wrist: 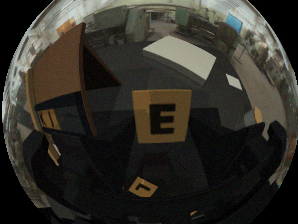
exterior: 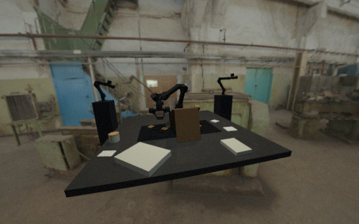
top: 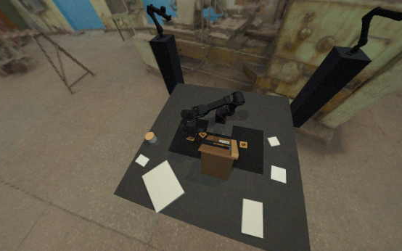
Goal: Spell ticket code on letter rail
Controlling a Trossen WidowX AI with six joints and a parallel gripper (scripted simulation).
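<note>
My gripper (top: 191, 128) (exterior: 159, 113) is shut on the E tile (exterior: 160, 117) (wrist: 172, 98), held above the dark mat, left of the board. The E reads upright in the wrist view. The board (top: 217, 164) (exterior: 187, 125) is a brown stand with the letter rail near its top and a light wooden stop (top: 235, 149) at the right end. A tile (wrist: 49, 120) shows in the rail; its letter is unclear. A white ticket (top: 223, 141) is too small to read. Loose tiles (top: 202, 134) (top: 190, 138) lie below my gripper, another tile (top: 243, 144) right of the board.
White blocks (top: 163, 186) (top: 252, 218) lie toward the front. Thin white squares (top: 142, 160) (top: 273, 141) (top: 279, 174) lie at the sides. A grey can with an orange top (top: 150, 137) (exterior: 113, 137) stands near the left edge. A dark block (top: 220, 115) stands by the arm.
</note>
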